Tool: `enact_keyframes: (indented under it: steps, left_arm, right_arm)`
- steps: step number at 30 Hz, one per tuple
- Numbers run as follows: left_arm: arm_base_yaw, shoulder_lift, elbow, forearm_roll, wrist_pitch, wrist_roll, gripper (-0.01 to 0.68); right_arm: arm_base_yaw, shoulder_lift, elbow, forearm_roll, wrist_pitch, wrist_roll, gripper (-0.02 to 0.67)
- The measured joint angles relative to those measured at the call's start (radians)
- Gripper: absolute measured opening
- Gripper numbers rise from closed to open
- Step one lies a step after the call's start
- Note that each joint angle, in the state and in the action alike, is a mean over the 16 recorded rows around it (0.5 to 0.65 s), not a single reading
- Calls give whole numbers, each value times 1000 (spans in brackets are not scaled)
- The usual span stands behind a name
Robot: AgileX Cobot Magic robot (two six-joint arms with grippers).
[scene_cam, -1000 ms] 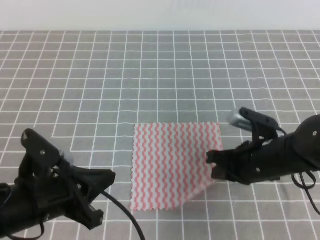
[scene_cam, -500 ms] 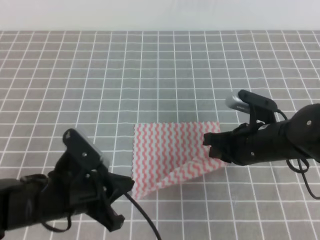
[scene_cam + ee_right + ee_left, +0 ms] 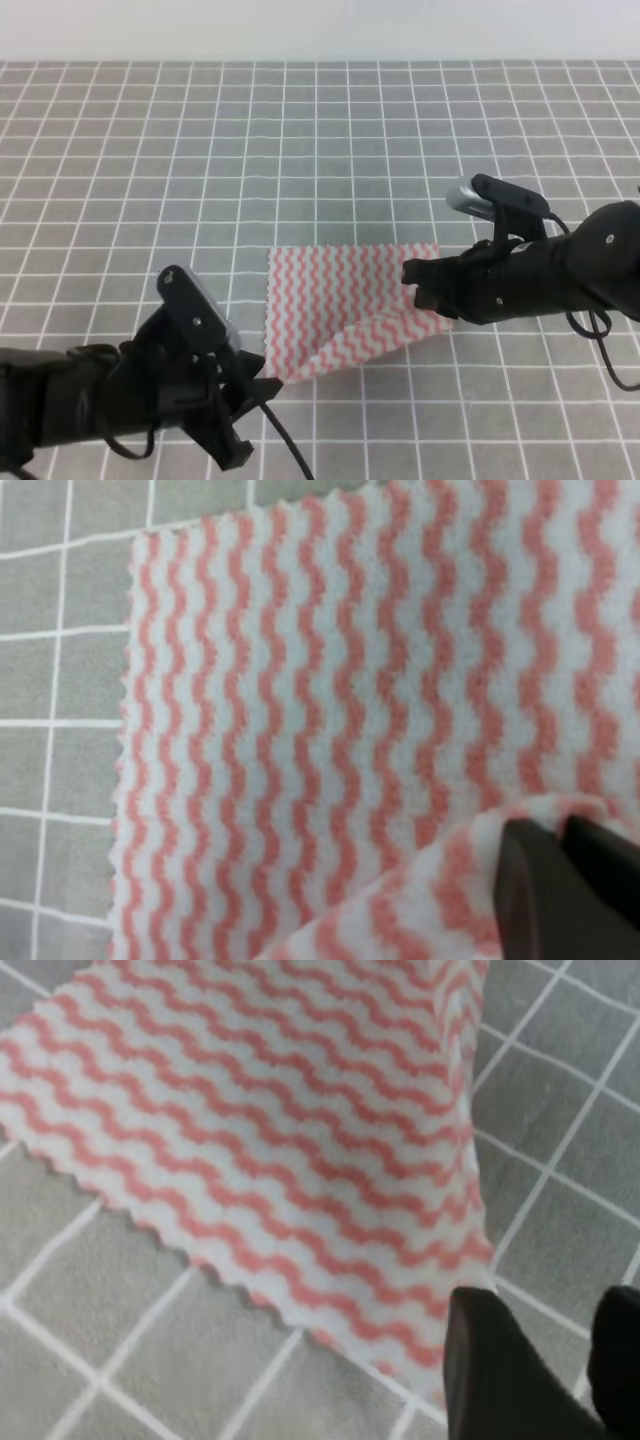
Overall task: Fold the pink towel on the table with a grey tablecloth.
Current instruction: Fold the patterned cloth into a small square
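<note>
The right end effector is pinched shut on the near right corner of the towel, and over the last second it has carried that corner up and back toward the far edge, so the near right part now lies doubled over as a raised diagonal flap. The left end effector has meanwhile come in from the near left and now sits at the towel's near left corner, the last part of the near edge that is flat on the tabletop. Its fingers stand a little apart; whether they have any cloth between them I cannot tell. In my judgement the fold is under way on one side only, and an even halving needs the left corner taken up too.

The high view gives the whole layout: the towel near the middle of the grey grid, far edge flat, flap slanting from the left corner up to the right arm. The right wrist view alone shows the grasp itself, dark fingers closed on the curled corner over the flat striped layer. The left wrist view alone shows the pinked edge close by its fingertips.
</note>
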Motion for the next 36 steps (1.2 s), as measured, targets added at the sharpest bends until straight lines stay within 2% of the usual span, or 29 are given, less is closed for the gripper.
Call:
enact_keyframes:
  steps: [5,21,36]
  left_arm:
    - [0,17,-25,-3,-10,51,243]
    - [0,38,-58,138,-60,199,244]
    - [0,119,-68,103,-88,261,245]
  right_arm:
    - [0,-1,-5,0,3,-7,-12]
    - [0,-6,-8,13,-15,-20,-13]
    - [0,-4,-8,13,-16,-20,-13]
